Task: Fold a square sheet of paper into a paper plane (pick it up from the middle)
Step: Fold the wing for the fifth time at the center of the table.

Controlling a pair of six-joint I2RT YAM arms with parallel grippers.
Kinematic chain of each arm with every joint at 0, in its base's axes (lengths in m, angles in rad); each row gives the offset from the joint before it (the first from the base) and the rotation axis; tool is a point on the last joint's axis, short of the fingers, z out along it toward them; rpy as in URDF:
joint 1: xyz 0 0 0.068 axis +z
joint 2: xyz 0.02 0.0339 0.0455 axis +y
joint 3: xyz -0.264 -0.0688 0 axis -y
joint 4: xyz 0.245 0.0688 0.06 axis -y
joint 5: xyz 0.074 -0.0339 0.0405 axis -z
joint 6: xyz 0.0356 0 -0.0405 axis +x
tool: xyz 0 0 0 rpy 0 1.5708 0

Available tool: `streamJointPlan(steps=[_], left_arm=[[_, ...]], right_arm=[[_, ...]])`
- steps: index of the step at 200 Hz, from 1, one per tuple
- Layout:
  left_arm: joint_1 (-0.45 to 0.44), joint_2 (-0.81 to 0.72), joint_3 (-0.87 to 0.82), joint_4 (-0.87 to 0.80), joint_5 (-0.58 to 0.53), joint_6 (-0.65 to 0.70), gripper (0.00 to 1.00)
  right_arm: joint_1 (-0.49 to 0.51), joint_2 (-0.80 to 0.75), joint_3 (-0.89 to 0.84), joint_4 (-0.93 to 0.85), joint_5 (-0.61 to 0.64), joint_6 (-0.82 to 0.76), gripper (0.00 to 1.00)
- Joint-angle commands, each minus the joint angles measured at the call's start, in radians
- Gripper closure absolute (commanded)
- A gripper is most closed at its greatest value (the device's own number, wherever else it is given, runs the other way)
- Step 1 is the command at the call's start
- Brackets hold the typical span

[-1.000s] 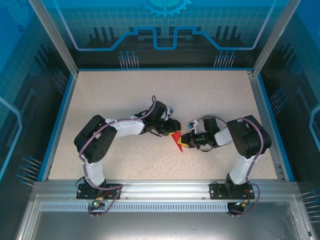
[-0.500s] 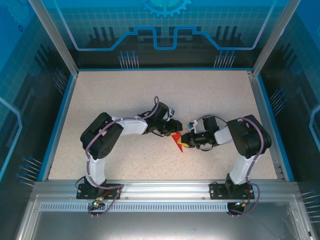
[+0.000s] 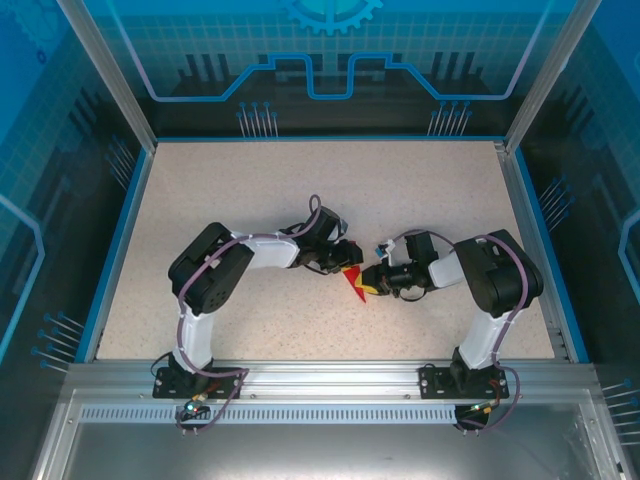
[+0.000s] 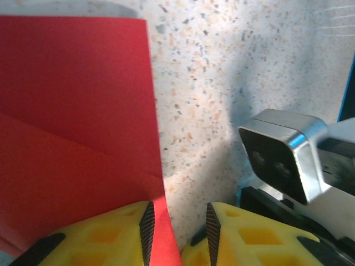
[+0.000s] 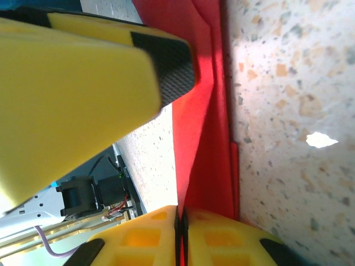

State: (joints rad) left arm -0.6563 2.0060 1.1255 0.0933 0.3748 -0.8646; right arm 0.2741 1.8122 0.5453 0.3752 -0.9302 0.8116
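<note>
The paper [image 3: 354, 284] is seen mid-table [image 3: 300, 190], largely hidden between the grippers. It is pinched by the right gripper [image 5: 180, 227], jaws almost together. The left gripper [image 4: 177, 227] is parted around its edge; contact cannot be told.

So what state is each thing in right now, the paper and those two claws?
red paper sheet: partly folded, creased, tapering to a point.
left gripper: jaws apart, the paper's edge showing in the gap.
right gripper: shut on the red paper sheet.
</note>
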Motion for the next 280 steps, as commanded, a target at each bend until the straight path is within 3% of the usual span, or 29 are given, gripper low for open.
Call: streamJointPlan(steps=[1, 69, 123, 156, 211, 280], left_arm=[[0.011, 0.033, 0.027, -0.048, -0.041, 0.011, 0.67], [0.014, 0.051, 0.051, -0.081, -0.001, 0.051, 0.67], [0.012, 0.069, 0.049, -0.099, 0.028, 0.064, 0.67], [0.012, 0.077, 0.057, -0.104, 0.045, 0.069, 0.67], [0.012, 0.092, 0.078, -0.142, 0.053, 0.079, 0.67], [0.011, 0.098, 0.085, -0.164, 0.061, 0.086, 0.67]], right_arm=[[-0.009, -0.001, -0.009, -0.131, 0.079, -0.004, 0.86], [0.016, -0.026, -0.018, -0.210, 0.129, -0.041, 0.85], [0.031, -0.149, -0.011, -0.352, 0.172, -0.100, 0.83], [0.054, -0.156, 0.014, -0.427, 0.184, -0.140, 0.88], [0.079, -0.156, 0.030, -0.553, 0.315, -0.174, 0.93], [0.113, -0.327, 0.057, -0.602, 0.357, -0.133, 0.84]])
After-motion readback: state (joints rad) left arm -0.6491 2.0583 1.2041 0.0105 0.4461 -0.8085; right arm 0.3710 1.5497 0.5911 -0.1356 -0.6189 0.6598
